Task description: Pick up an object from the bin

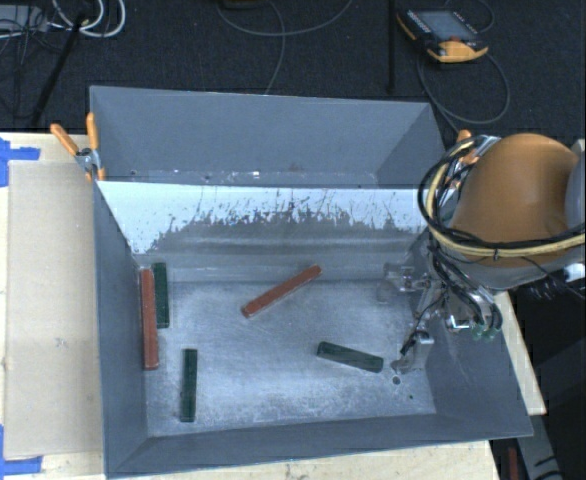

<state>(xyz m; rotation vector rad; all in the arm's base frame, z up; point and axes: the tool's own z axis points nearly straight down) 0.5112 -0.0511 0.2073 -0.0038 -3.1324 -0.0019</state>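
Note:
My gripper (pixel 405 360) hangs low at the bin's right side, its fingertips close over the floor. A dark green bar (pixel 350 356) lies flat just to its left, its right end close to the fingertips but not between them. Further left and up, a reddish-brown bar (pixel 281 290) lies slanted on the floor, well apart from the gripper.
Along the left wall lie a long reddish-brown bar (pixel 149 318) and a short dark green bar (pixel 161 295) beside it. Another dark green bar (pixel 188 384) lies near the front left corner. The arm with its orange cover and cables stands over the right rim.

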